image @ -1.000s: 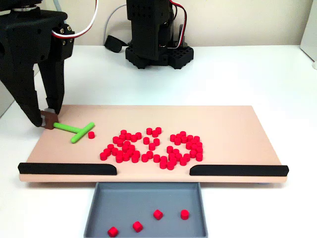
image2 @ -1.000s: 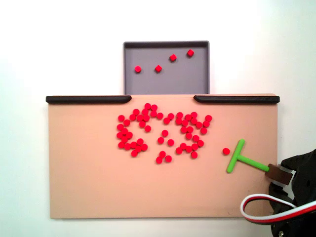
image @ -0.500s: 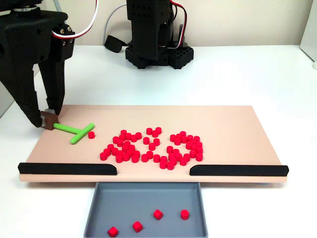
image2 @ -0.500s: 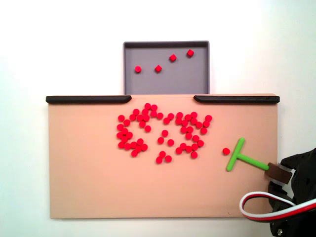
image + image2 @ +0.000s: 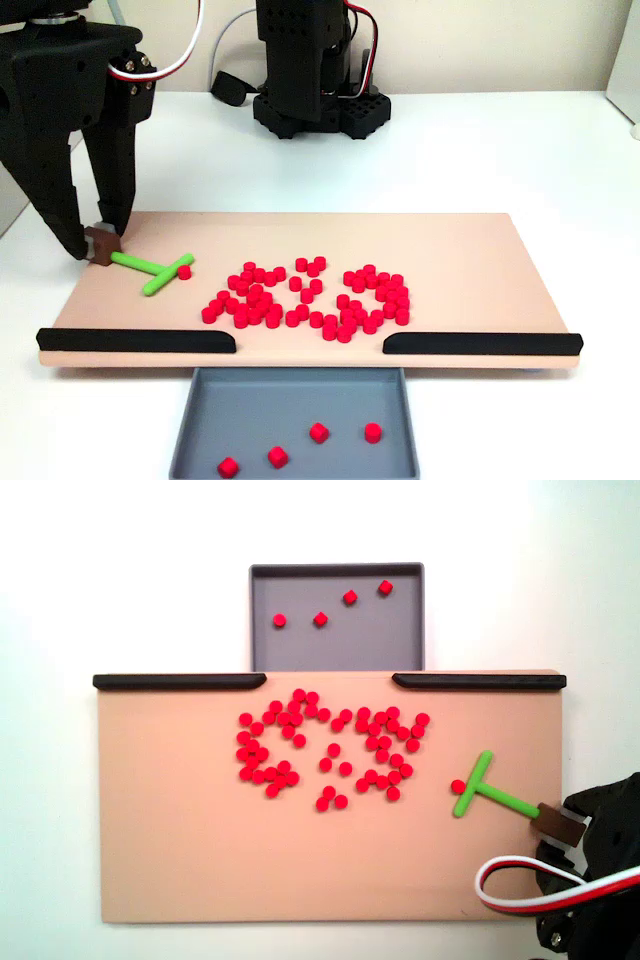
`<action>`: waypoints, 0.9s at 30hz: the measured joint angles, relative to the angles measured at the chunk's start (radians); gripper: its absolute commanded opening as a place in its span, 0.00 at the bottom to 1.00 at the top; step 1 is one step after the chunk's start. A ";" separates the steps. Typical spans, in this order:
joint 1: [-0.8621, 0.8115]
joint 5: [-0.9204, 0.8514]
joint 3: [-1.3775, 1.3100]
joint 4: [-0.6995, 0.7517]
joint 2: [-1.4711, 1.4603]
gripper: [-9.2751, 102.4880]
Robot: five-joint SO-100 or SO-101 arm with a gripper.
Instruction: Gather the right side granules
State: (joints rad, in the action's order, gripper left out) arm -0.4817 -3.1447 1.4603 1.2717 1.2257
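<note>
Fixed view, jaws (image 5: pixel 97 243) clamp green T-stick (image 5: pixel 152 270) by lone granule (image 5: pixel 184 272)

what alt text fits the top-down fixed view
A gripper at lower right holds a green T-stick whose crossbar touches one stray red granule. More granules cluster mid-board, and four lie in the grey tray above.

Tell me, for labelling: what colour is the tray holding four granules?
Grey tray, clearest in a fixed view.
</note>
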 measured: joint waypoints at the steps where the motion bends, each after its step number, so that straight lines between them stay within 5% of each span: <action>1: 0.003 0.003 0.002 -0.003 0.002 0.08; 27: 0.031 0.054 0.035 -0.008 0.026 0.08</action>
State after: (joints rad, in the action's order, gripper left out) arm -0.4510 -3.0910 1.4956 1.2640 1.2517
